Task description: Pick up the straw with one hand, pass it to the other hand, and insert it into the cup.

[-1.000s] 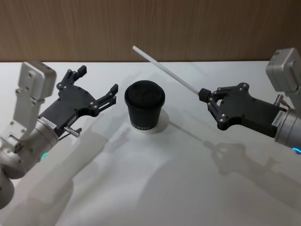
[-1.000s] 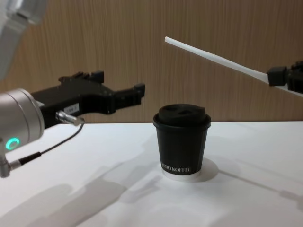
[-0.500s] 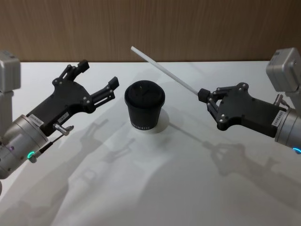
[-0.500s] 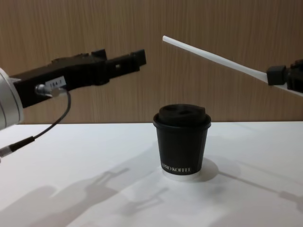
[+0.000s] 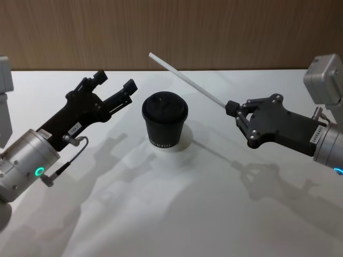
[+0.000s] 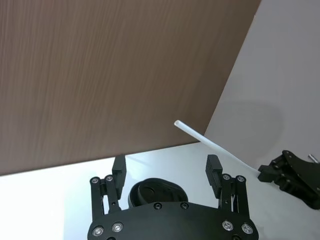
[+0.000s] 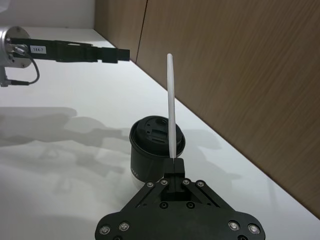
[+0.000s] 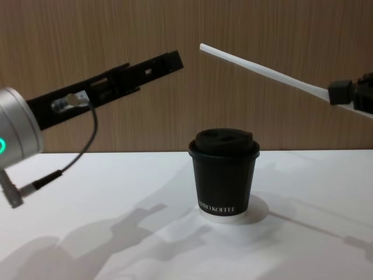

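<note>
Right now, nearest you, the white table [image 5: 187,219] lies bare in front of the cup, crossed by the arms' shadows. Your left gripper [image 5: 114,83] comes in from the left on a silver wrist with a green glowing ring and a thin grey cable [image 5: 72,158]. It is raised off the table and angled up toward the middle, and its two long black fingers are spread wide with nothing between them. Your right gripper [image 5: 230,108] comes in from the right, also off the table, and its short blocky fingers are clenched on one end of the straw [image 5: 187,83]. Between the two grippers, the cup [image 5: 164,126] stands upright on the table with its black domed lid on, and neither gripper touches it. In the chest view, the straw [image 8: 262,73] slants up and to the left from the right gripper [image 8: 341,93]. It passes well above the cup [image 8: 224,175], and its free end hangs over the lid's left side. The left gripper [image 8: 172,60] has its fingertips near that free end but apart from it. Farthest back, the brown wooden wall [image 5: 214,27] runs along the table's far edge.
</note>
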